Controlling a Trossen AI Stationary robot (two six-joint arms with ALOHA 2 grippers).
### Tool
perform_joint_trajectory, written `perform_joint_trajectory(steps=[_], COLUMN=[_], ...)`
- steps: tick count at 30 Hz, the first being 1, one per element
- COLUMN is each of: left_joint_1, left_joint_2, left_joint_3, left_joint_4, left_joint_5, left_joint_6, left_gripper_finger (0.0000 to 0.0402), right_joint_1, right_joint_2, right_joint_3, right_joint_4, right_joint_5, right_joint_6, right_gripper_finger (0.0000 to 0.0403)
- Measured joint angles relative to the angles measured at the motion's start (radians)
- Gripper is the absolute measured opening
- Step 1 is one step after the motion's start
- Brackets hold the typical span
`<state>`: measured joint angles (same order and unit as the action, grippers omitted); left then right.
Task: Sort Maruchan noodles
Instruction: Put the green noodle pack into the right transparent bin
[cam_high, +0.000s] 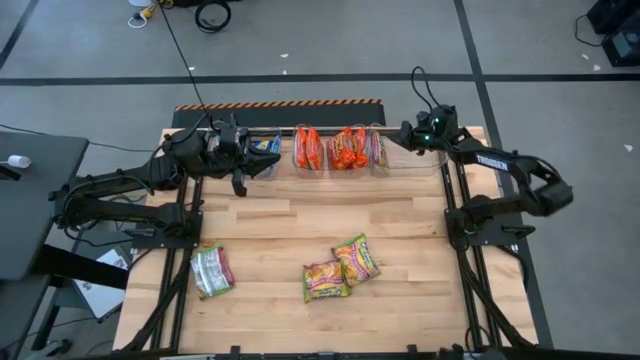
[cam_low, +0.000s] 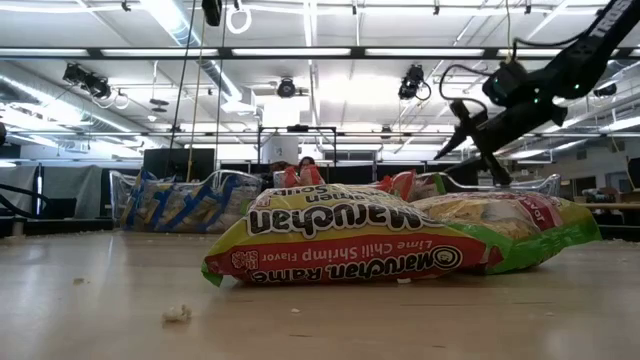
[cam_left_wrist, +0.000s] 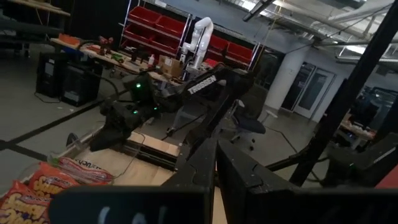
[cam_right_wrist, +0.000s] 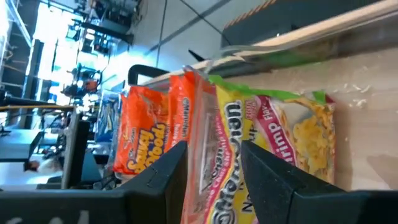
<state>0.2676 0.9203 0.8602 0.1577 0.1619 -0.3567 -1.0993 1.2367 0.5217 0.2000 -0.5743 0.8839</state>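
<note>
Three yellow-green Maruchan packets lie flat on the near half of the table: one at near left (cam_high: 212, 270) and two overlapping near the middle (cam_high: 326, 281) (cam_high: 357, 258), which fill the low view (cam_low: 350, 245). Along the far edge, blue packets (cam_high: 264, 144) and orange packets (cam_high: 328, 148) stand in clear bins. My right gripper (cam_high: 405, 137) (cam_right_wrist: 214, 146) is open over the far right bin, its fingers apart above a yellow-green packet (cam_right_wrist: 273, 143) lying in that bin. My left gripper (cam_high: 240, 180) (cam_left_wrist: 216, 149) hovers shut and holding nothing beside the blue packets' bin.
A row of clear bins (cam_high: 420, 158) lines the table's far edge. Bare wood lies between the bins and the near packets. The arms' dark frames (cam_high: 470, 225) stand at the table's left and right sides. Small crumbs (cam_low: 177, 314) lie on the near tabletop.
</note>
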Motion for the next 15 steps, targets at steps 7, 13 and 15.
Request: perform_joint_trajectory(steps=[7,13,15], left_joint_1=[0.000,-0.006,-0.024], left_joint_2=[0.000,0.000,0.000], left_joint_3=[0.000,0.000,0.000], left_joint_4=[-0.026,-0.125,-0.135], left_joint_5=[0.000,0.004,0.021], left_joint_6=[0.069,0.105,0.098], left_gripper_finger=[0.0021,0.0021,0.0021], right_joint_1=[0.167,0.568,0.728], right_joint_2=[-0.227,-0.394,-0.414], right_joint_3=[0.000,0.000,0.012], right_joint_4=[-0.176,-0.302,-0.331], right_joint_5=[0.120,0.386,0.488], right_joint_6=[0.020,0.157,0.219], right_gripper_finger=[0.0155,0.0153,0.0153])
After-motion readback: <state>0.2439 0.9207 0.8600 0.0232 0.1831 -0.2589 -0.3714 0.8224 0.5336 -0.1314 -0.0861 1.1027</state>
